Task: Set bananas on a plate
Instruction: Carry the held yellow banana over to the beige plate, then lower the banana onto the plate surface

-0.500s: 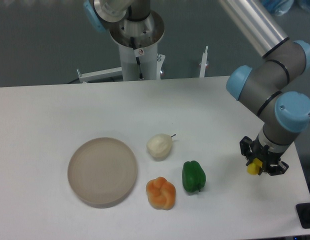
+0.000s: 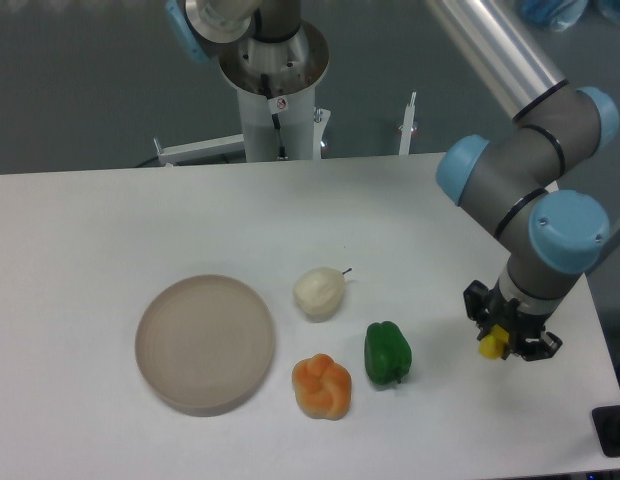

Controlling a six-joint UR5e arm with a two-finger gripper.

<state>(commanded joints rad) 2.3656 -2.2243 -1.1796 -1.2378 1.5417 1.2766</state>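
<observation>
My gripper [image 2: 498, 342] hangs over the right part of the table, shut on the banana [image 2: 490, 346]. Only a small yellow end of the banana shows between the black fingers; the rest is hidden by the gripper and wrist. The round beige-grey plate [image 2: 205, 343] lies at the left of the table with nothing on it, far to the left of the gripper.
A whitish round vegetable [image 2: 319, 292], a green pepper [image 2: 387, 352] and an orange pepper [image 2: 322, 386] lie between the plate and the gripper. The arm's base column [image 2: 276, 95] stands behind the table's far edge. The right table edge is just beyond the gripper.
The gripper, with the banana in it, has shifted a little to the left and slightly toward the front of the table. The arm's elbow moved left too.
</observation>
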